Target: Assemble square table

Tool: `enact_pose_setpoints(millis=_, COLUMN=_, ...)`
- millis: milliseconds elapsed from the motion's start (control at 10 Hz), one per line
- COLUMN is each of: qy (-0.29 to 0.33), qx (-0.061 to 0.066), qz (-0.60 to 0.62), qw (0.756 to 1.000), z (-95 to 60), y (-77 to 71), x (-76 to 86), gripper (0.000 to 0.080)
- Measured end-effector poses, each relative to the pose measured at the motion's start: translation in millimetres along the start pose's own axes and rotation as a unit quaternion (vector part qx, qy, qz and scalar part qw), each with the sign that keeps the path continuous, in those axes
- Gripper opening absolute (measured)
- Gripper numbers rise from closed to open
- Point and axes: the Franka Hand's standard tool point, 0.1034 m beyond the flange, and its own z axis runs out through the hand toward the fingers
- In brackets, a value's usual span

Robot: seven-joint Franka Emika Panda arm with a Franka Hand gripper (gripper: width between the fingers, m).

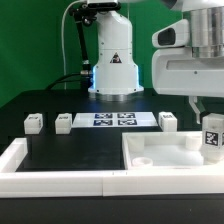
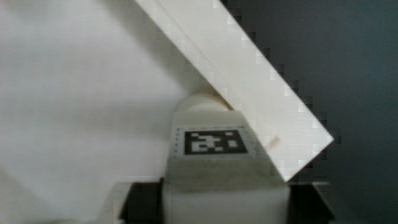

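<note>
Border wall [image 1: 60, 172]: along the tabletop [image 1: 60, 145] front edge.
Claw [image 1: 209, 118]: closed on one leg [image 1: 212, 138], held upright.
Square table slab [image 1: 160, 152]: flat, just under the held leg, extending toward the exterior view's left.
Target, judged: the slab corner beside the leg.

Bright even light (soft wrist-view blur)

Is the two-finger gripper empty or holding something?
Holding. The gripper is shut on a small white tagged block leg; the wrist view shows it between the jaws.
</note>
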Motion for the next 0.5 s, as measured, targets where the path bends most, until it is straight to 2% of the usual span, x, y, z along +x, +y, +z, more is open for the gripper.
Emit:
enact_pose_setpoints(millis=300, qy=-0.001, qx=0.001, qz=0.026, qw=1.000, z=0.4, y=-0.3, x=-0.7, gripper=0.0292)
enact_pose_setpoints(millis=400, qy=-0.001, qx=0.001, qz=0.017, qw=1.000, z=0.6, y=-0.2, x=-0.8, gripper=0.0482)
enact_pose_setpoints(millis=500, qy=-0.001, qx=0.000, qz=-0.022, qw=1.000, z=0.8, y=-0.1, x=-0.7, gripper=0.0482)
